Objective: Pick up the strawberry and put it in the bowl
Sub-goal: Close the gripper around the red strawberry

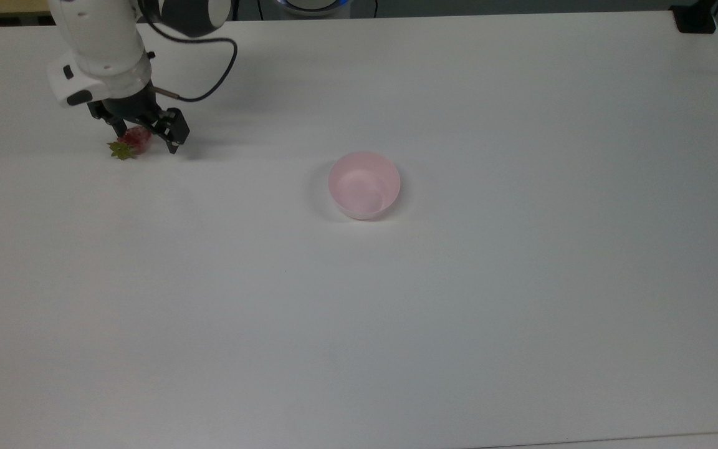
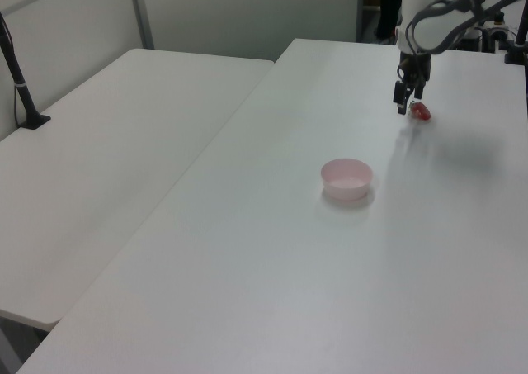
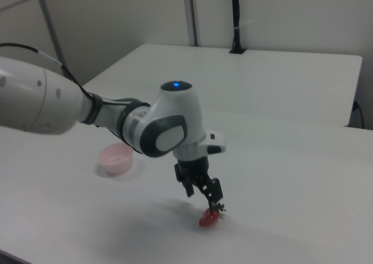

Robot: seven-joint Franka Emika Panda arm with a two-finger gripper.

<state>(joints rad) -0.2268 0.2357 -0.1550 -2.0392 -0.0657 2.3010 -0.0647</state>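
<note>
tool (image 1: 145, 138) open above strawberry (image 1: 132, 141) | bowl (image 1: 364, 185) apart

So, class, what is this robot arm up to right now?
The arm's gripper is just above the strawberry, open, with the fruit lying on the table. Nothing is lifted yet. The pink bowl sits empty, apart from the fruit, to the top view's right.
</note>
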